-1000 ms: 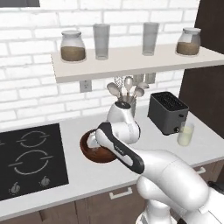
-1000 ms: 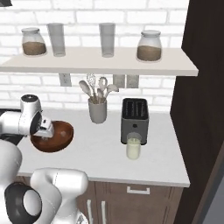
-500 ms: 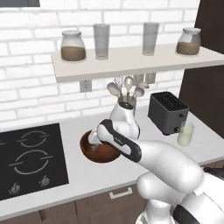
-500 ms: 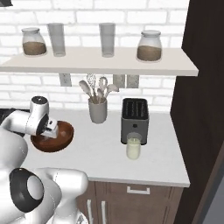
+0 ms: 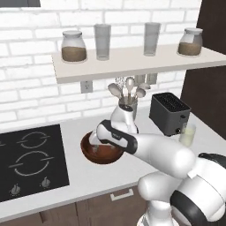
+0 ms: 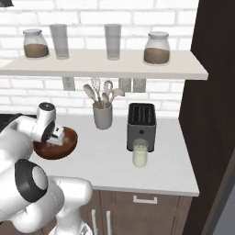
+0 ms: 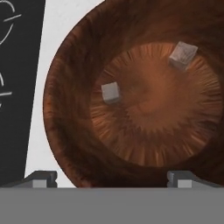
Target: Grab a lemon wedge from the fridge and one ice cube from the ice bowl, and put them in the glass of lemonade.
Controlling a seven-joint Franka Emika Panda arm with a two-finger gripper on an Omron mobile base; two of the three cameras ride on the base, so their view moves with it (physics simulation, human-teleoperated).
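The ice bowl (image 5: 102,153) (image 6: 56,148), wide and of reddish-brown wood, sits on the white counter beside the cooktop. In the hand view its inner wall (image 7: 65,109) spreads wide, and two pale ice cubes lie on its bottom: one ice cube (image 7: 110,92) left of centre, another (image 7: 183,55) at the upper right. My gripper (image 7: 111,179) (image 5: 95,141) (image 6: 54,137) hangs open just over the bowl, nothing between its fingers. The glass of lemonade (image 5: 187,134) (image 6: 140,153) stands in front of the toaster, to the bowl's right. The lemon wedge and the fridge are out of view.
A black toaster (image 5: 170,114) (image 6: 141,120) and a grey utensil cup (image 5: 128,108) (image 6: 103,117) stand behind the bowl. The black cooktop (image 5: 31,159) (image 7: 17,65) lies to its left. A shelf (image 5: 132,59) above carries jars and tall glasses. A dark cabinet (image 6: 215,92) closes the right side.
The hand has swung over the bowl and come down closer to it. The jaws stayed open. The bowl, glass and toaster have not moved.
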